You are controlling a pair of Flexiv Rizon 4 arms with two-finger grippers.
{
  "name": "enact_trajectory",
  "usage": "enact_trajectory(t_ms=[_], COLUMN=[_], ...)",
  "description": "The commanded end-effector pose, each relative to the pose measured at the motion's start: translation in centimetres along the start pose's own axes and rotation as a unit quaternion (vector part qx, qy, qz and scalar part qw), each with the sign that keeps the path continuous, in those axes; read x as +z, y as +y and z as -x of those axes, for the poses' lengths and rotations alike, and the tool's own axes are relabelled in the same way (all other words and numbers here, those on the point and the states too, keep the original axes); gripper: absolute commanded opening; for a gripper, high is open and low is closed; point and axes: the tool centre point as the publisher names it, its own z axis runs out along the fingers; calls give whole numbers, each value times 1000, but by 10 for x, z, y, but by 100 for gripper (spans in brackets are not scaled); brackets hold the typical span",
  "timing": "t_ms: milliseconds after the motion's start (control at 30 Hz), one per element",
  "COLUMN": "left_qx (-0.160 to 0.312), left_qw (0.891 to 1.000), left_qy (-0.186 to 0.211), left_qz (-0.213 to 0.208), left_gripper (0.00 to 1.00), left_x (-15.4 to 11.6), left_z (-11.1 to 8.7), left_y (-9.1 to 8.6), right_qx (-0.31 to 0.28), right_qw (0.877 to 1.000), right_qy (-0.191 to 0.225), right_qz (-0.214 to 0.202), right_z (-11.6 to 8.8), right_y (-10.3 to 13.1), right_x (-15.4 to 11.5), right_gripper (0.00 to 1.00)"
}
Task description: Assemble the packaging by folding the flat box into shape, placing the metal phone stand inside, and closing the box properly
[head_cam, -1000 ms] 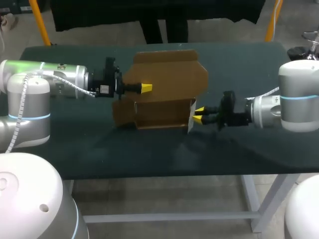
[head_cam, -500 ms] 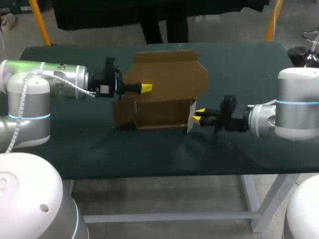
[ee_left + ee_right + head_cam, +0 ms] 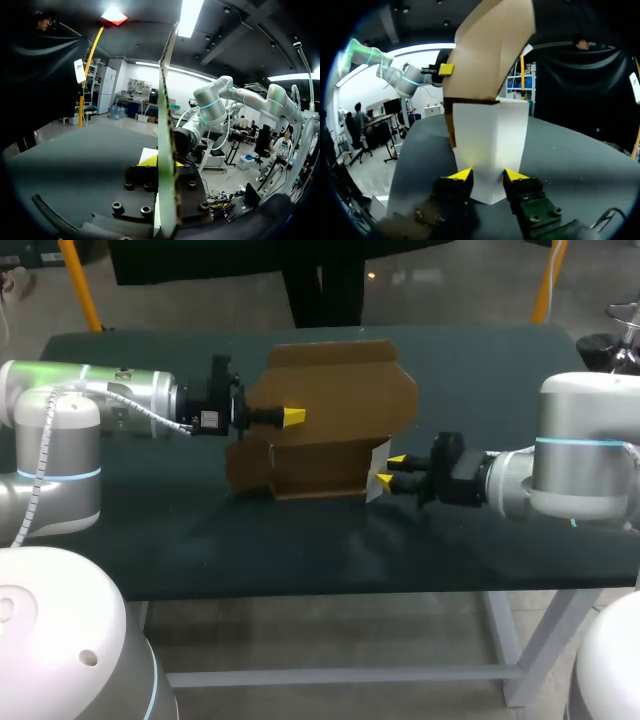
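A brown cardboard box [image 3: 330, 390] stands half folded mid-table, its tall back panel up and its front open. My left gripper [image 3: 293, 417] is shut on that back panel, which shows edge-on [image 3: 167, 125] between the fingers of the left gripper [image 3: 165, 162] in the left wrist view. My right gripper [image 3: 389, 469] is at the box's right end. It is open, its yellow tips on either side of the white side flap [image 3: 490, 140], which is bent in toward the box. In the right wrist view the right gripper [image 3: 488, 176] straddles the flap's lower corner. No phone stand shows inside the box.
The dark green table [image 3: 300, 540] has bare cloth in front of the box and on both sides. A metal object on a dark base [image 3: 615, 335] stands by the far right corner; I cannot tell what it is.
My right arm has moved left toward the box, pushing the white side flap inward, and its fingers have spread wider. The left arm and the back panel have not moved.
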Motion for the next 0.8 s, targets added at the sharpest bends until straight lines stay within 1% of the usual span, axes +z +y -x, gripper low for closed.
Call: enact_trajectory(t_ms=[33,367,667,800], left_qx=[0,0,0,0], left_qw=[1000,1000,1000,1000], left_qy=[2,2,2,2], left_qz=[0,0,0,0], left_gripper=[0,0,0,0], left_x=[1,1,1,1], left_z=[0,0,0,0], left_y=[2,2,2,2], right_qx=[0,7,18,22], right_qw=[1000,994,988,986], right_qy=[-31,-107,-154,-164], right_qz=[-2,-16,-25,-28], right_z=[-7,-6,2,6], right_y=[4,5,4,3], right_x=[8,11,7,8], right_gripper=[44,44,44,45])
